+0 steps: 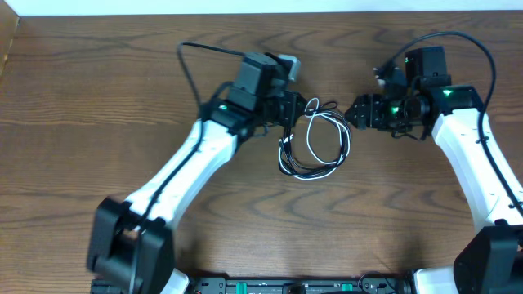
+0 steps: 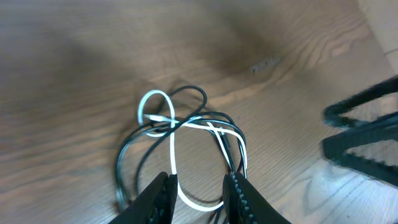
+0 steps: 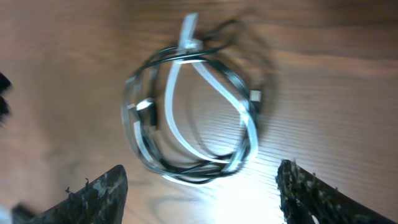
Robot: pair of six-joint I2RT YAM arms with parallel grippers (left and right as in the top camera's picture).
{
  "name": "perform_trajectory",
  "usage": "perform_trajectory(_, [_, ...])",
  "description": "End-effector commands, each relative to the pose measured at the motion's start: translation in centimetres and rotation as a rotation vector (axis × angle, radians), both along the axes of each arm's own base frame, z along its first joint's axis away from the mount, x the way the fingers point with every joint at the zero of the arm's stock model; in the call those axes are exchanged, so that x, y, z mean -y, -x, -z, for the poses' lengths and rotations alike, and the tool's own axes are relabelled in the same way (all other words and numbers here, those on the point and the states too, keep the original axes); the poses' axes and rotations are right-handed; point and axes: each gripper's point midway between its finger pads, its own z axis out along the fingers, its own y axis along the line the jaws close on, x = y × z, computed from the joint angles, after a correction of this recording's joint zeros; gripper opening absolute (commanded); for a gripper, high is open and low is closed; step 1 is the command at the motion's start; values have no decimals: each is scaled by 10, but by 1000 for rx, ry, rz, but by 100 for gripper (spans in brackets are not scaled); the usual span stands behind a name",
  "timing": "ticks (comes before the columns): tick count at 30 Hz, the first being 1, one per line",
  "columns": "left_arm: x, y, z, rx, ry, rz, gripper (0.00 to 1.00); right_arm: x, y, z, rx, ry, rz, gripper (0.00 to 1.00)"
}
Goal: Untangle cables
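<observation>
Tangled cables (image 1: 284, 159) on table (image 1: 98, 98); left jaws, right jaws both apart

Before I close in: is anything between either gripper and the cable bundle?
Nothing visible. The cables lie on the bare table between the left gripper and the right gripper, both open. In the left wrist view a white loop shows in the gap between its fingers.
</observation>
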Motion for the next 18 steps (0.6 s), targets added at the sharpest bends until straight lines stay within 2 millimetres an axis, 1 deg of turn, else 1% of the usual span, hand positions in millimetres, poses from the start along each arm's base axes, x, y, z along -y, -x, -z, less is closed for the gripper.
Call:
perform_trajectory(1, [16,-2,27,-49,-5,-3,30,23,-4,4,-24,52,123,73])
perform_trajectory(4, [33,1,46,-59,-20,26,29,29,-4,4,-30,53,139,73])
perform_trajectory(6, [35,2,58,-60,-59,15,29,30,-4,5,-34,53,142,73])
perform_trajectory(10, [31,-2,90,-60,-174,-59,29,31,-3,6,-36,62,141,74])
perform_trajectory(13, [29,-4,108,-66,-221,-83,29,31,-3,6,-35,63,138,74])
perform_trajectory(16, [19,-9,124,-79,-269,-145,30,31,-2,6,-36,65,135,74])
perform_trajectory(17, [17,-10,129,-80,-281,-151,30,31,-2,6,-38,65,135,74])
perform_trajectory(18, [16,-10,134,-84,-292,-155,33,31,-2,6,-39,65,134,74])
